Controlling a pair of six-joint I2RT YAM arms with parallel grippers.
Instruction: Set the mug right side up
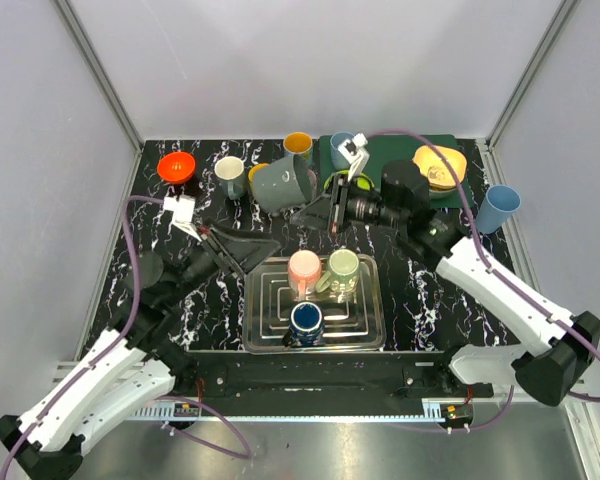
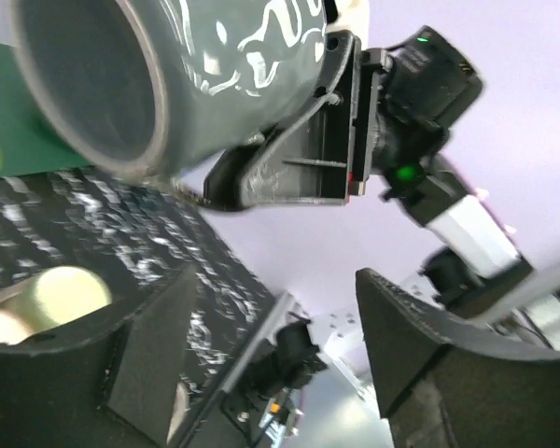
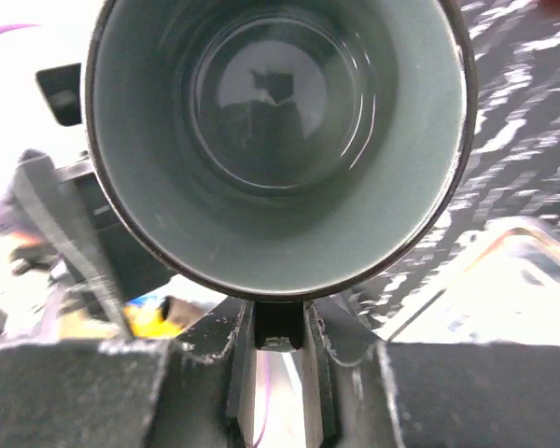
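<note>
Looking down from the top view: dark grey glazed ceramic mug (image 1: 283, 185) lies tipped, mouth toward the right, over the far middle of the black marbled table (image 1: 160, 230). Right hand (image 1: 320, 212) meets it at the mouth end. Left hand (image 1: 265, 248) sits just near of it, apart.

Left wrist view: left hand spread, nothing between the fingers; mug overhead.

Right wrist view: right hand nearly pressed together, pinching a narrow part under the rim, probably the handle.

Judgement: stiff, weighty, slick glaze, breakable. Handle or wall gives the surest hold.
</note>
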